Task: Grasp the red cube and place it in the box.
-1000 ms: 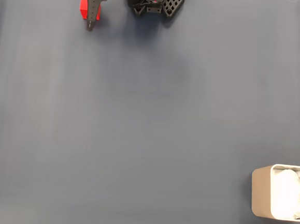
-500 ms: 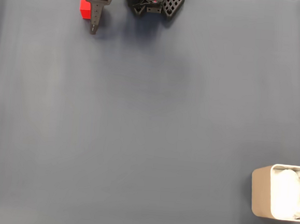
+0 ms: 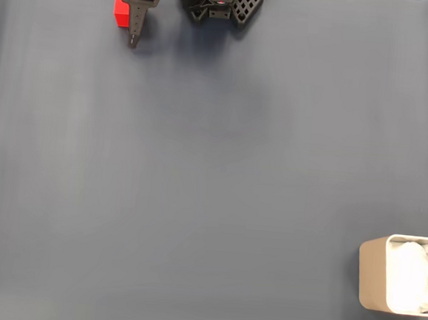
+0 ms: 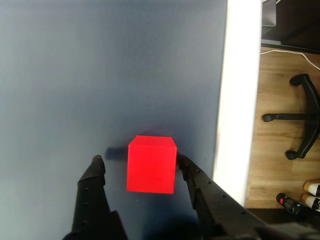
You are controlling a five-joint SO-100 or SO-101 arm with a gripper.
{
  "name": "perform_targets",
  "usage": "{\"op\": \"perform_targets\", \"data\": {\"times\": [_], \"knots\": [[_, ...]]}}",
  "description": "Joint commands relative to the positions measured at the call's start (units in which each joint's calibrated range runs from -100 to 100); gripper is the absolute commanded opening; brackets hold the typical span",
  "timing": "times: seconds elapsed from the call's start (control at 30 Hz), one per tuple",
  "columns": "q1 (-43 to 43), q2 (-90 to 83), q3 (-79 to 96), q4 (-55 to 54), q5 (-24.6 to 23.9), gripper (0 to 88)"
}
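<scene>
My end effector [image 4: 139, 162] has its two fingers spread apart, one on each side of the red cube [image 4: 151, 165], which sits on the dark blue-grey desk [image 4: 100, 75] close to its white edge. In the wrist view the right finger [image 4: 186, 167] is touching or almost touching the cube, while the left one stands clear. In the fixed view the cube [image 3: 120, 9] lies at the top left; the box [image 3: 372, 276] sits well apart at the bottom right.
</scene>
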Motion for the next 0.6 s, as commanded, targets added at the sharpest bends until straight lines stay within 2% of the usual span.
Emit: {"op": "perform_targets", "data": {"times": [0.0, 0.57], "knots": [[0.53, 0.19, -0.92, -0.86, 0.34, 29.6], [0.32, 0.71, -1.47, -0.77, 0.98, 11.6]]}}
